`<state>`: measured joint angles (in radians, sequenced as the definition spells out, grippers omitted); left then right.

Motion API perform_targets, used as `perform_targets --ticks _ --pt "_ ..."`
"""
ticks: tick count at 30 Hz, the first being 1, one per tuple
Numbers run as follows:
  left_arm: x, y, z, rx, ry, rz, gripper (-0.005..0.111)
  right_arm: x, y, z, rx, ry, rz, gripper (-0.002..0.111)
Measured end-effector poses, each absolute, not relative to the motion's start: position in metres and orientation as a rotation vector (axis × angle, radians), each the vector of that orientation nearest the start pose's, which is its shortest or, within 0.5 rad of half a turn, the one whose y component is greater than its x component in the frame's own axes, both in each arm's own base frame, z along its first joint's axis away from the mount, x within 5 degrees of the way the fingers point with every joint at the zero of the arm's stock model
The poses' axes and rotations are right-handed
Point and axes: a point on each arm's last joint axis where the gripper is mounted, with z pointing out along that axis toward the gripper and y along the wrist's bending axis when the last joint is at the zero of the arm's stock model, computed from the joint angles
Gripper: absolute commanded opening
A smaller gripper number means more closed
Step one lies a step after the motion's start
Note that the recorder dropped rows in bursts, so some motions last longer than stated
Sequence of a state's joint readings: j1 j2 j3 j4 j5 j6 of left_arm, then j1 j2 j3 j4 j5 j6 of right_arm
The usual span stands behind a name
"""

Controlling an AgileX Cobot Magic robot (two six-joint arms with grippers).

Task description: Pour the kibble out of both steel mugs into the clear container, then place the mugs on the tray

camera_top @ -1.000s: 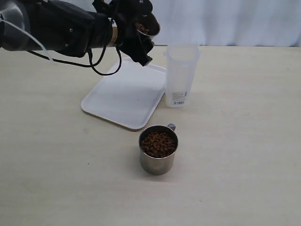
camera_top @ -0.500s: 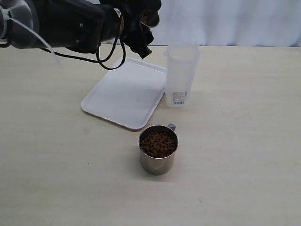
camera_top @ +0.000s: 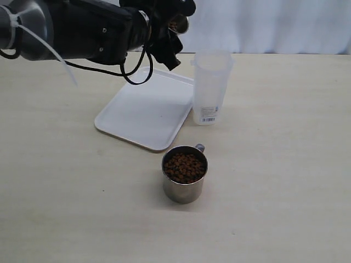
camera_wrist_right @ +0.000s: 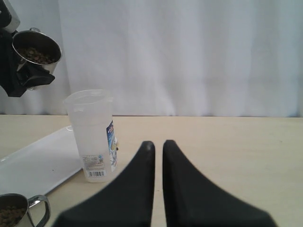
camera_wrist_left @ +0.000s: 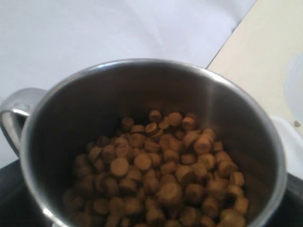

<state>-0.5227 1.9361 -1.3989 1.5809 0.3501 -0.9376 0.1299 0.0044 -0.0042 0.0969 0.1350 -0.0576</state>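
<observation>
My left gripper (camera_top: 168, 38) is shut on a steel mug (camera_top: 179, 23) and holds it high above the tray's far end, tilted, just left of the clear container (camera_top: 211, 87). The left wrist view is filled by that steel mug (camera_wrist_left: 156, 71) and the brown kibble (camera_wrist_left: 161, 175) in it; the fingers are hidden there. The second steel mug (camera_top: 185, 174), full of kibble (camera_top: 185, 167), stands on the table in front of the white tray (camera_top: 145, 109). My right gripper (camera_wrist_right: 158, 144) is shut on nothing, high over the table, facing the clear container (camera_wrist_right: 90, 135). It is out of the exterior view.
A white curtain (camera_top: 263, 24) closes off the back of the beige table (camera_top: 285, 164). The left arm's black body and cables (camera_top: 82, 33) hang over the table's back left.
The left arm has lifted the held mug higher. The standing mug, tray and container have not moved.
</observation>
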Motion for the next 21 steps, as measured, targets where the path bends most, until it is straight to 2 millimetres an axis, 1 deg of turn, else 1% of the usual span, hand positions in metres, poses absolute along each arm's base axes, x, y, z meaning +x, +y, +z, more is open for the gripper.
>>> perform_targets --ticks 5,9,15,18,21 --pt "0.401 -0.203 0.247 0.938 1.783 0.47 0.0 0.056 0.009 0.202 -0.084 1.618 0.14 0.005" --pt "0.393 -0.216 0.247 0.988 1.756 0.489 0.0 0.056 0.009 0.202 -0.084 1.618 0.14 0.005" --pt "0.392 -0.216 0.248 0.969 1.766 0.535 0.0 0.056 0.009 0.202 -0.084 1.618 0.14 0.005" --pt "0.387 -0.224 0.249 0.988 1.753 0.541 0.0 0.056 0.009 0.202 -0.084 1.618 0.14 0.005" --pt "0.389 -0.231 0.255 0.964 1.761 0.536 0.0 0.056 0.009 0.202 -0.084 1.618 0.14 0.005"
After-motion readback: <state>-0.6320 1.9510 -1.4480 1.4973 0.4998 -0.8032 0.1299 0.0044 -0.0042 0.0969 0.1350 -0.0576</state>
